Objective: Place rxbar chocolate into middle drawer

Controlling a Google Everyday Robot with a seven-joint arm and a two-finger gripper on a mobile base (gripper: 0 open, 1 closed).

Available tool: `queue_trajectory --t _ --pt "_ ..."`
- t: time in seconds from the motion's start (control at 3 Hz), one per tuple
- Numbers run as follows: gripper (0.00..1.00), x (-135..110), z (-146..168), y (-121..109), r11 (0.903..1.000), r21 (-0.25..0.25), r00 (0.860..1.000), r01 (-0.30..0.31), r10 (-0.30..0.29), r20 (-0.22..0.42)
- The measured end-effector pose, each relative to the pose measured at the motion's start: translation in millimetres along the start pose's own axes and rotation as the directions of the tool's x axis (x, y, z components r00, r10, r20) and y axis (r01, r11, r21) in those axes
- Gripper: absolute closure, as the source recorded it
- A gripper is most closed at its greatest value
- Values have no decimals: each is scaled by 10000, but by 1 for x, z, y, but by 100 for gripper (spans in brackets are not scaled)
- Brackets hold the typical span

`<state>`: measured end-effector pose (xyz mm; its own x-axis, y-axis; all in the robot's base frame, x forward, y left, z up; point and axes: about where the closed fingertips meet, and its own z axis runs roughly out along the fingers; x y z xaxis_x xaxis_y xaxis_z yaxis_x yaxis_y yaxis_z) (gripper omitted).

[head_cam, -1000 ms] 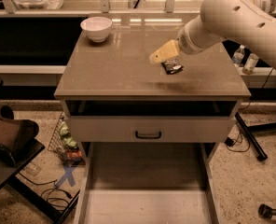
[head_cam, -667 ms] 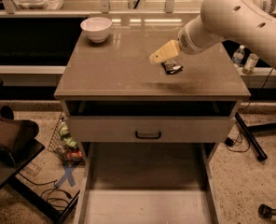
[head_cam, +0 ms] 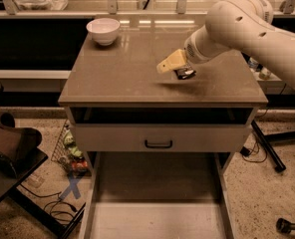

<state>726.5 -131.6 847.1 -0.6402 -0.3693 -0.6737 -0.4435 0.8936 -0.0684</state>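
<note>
The rxbar chocolate (head_cam: 185,73), a small black-wrapped bar, lies just under my gripper (head_cam: 177,67) on the right middle of the brown cabinet top (head_cam: 122,78), and it casts a shadow there. One yellowish finger (head_cam: 168,62) points left over the bar. The gripper is open above the bar. The white arm comes in from the upper right. The middle drawer (head_cam: 157,220) is pulled out at the bottom of the view, with its pale floor and thin side walls showing, well below and in front of the gripper.
A white bowl (head_cam: 103,31) stands at the back left of the top. A drawer front with a black handle (head_cam: 158,144) sits under the top. A dark chair (head_cam: 10,148) and floor clutter (head_cam: 70,153) are at the left; stand legs (head_cam: 267,146) are at the right.
</note>
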Motion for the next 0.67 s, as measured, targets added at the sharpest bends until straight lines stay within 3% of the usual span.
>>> queue_trajectory --t 0.33,0.67 --pt "3 14 25 3 9978 -290 9977 -599 589 -342" --pt "26 20 36 12 9940 -594 9948 -922 893 -495"
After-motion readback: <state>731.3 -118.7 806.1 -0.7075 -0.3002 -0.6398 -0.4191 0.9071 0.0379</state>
